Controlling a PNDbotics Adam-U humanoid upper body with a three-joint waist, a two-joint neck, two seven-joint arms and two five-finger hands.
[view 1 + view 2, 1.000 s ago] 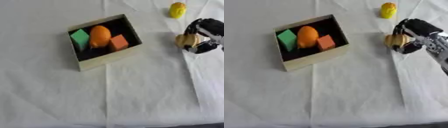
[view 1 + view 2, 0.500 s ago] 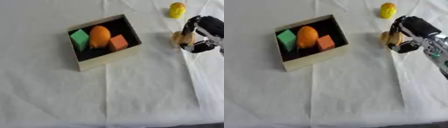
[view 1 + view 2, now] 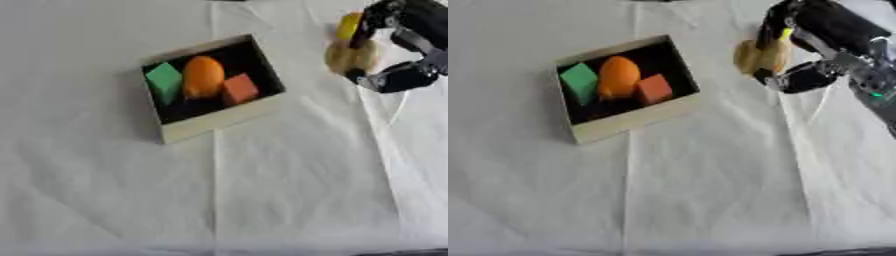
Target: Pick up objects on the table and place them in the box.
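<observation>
My right hand (image 3: 822, 24) comes in from the upper right, its fingers curled round a tan rounded object (image 3: 350, 56) that it holds above the white cloth. Partly hidden behind that hand, a yellow object (image 3: 348, 25) lies on the cloth. To the left stands the cardboard box (image 3: 219, 123) with a dark inside. It holds a green block (image 3: 164, 81), an orange oval (image 3: 203, 76) and a red-orange cube (image 3: 239, 89). The tan object is to the right of the box, apart from it. My left hand shows in neither view.
A white creased cloth (image 3: 262, 190) covers the whole table. A fold runs down it from the box's front wall toward the near edge.
My right hand has moved up and to the left in the picture with the tan object in it, closer to the yellow object. The box and its contents have stayed put.
</observation>
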